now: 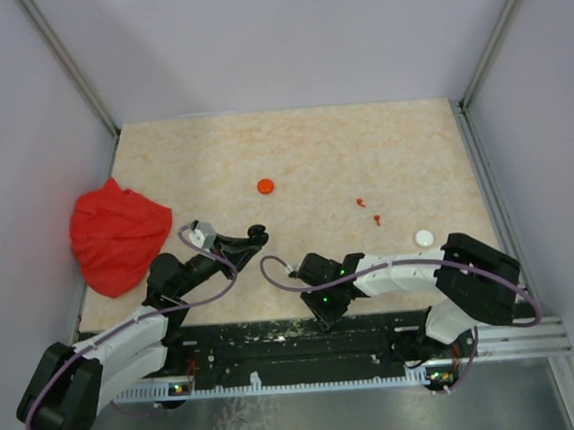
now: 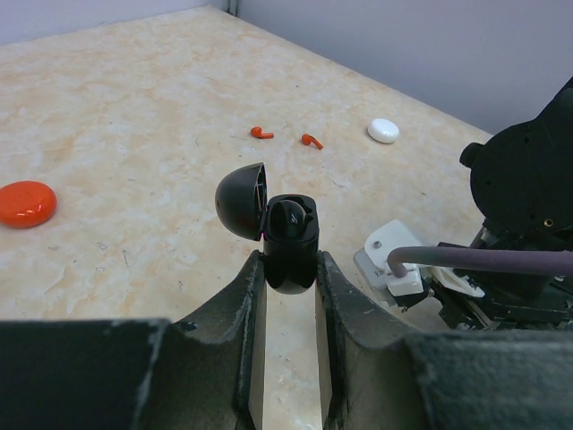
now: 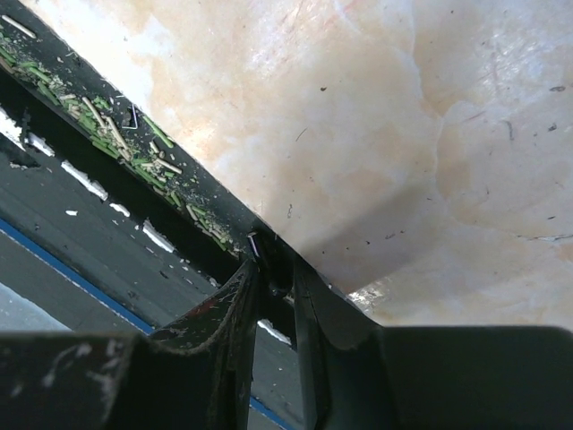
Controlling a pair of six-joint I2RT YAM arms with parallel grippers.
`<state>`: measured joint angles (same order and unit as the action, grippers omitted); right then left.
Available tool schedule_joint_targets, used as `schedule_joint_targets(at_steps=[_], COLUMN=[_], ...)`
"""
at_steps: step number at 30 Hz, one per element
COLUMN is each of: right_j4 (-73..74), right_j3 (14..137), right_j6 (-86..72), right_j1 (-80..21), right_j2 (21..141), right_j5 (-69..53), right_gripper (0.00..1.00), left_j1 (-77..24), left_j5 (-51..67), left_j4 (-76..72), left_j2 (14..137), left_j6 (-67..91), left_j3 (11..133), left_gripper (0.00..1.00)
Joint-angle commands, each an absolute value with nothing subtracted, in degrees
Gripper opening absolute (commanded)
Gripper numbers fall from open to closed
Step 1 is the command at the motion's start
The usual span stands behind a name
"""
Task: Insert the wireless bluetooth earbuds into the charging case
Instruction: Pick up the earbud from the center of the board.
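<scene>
While the left end effector (image 2: 288,264) clamps the open black charging case (image 2: 291,240), we log two orange-red earbuds (image 2: 260,133) loose on the counter (image 2: 134,90).
They lie between the orange disc (image 2: 27,202) and the white disc (image 2: 383,130). Right end effector (image 3: 273,269): fingers nearly together at the counter's near edge; we cannot tell whether they pinch anything.

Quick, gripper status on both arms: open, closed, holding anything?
Left gripper: closed on the small black plastic charging case, its lid open.
Right gripper: fingers close together at the beige table edge; whether it grips anything cannot be told.
</scene>
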<state>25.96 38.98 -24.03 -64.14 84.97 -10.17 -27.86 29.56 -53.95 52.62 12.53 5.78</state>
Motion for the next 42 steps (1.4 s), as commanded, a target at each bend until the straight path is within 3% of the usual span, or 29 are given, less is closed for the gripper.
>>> schedule_joint_targets(at_steps=[1,4,10,22,33,42], right_j4=[25.10,25.60,28.63,34.91,32.29,34.55], right_j3=[38.96,39.06,41.26,50.10,55.78,55.21], right_j6=[-23.94,-24.03,-22.65,-18.92,-13.05,-14.34], right_j1=[-64.99,-65.10,-65.30,-62.73,-57.32,-57.35], right_j2=[85.72,85.71,84.20,80.90,90.27,90.48], right_j5=[-9.15,-9.16,-7.98,-0.86,4.45,7.13], right_gripper=[0.23,0.20,0.05,0.03,0.13,0.31], left_j1=[-27.58,-27.62,-27.65,-27.57,-27.58,-27.57], left_j5=[29.96,29.94,29.90,29.77,28.78,28.54], left_j4=[-54.98,-54.97,-54.94,-54.90,-53.44,-52.89], left_j2=[52.39,52.38,52.13,51.89,50.67,50.13], left_j6=[11.79,11.70,11.62,11.34,10.71,10.55], left_j3=[5.22,5.25,5.23,5.14,5.00,5.01], left_gripper=[0.01,0.01,0.01,0.01,0.01,0.01])
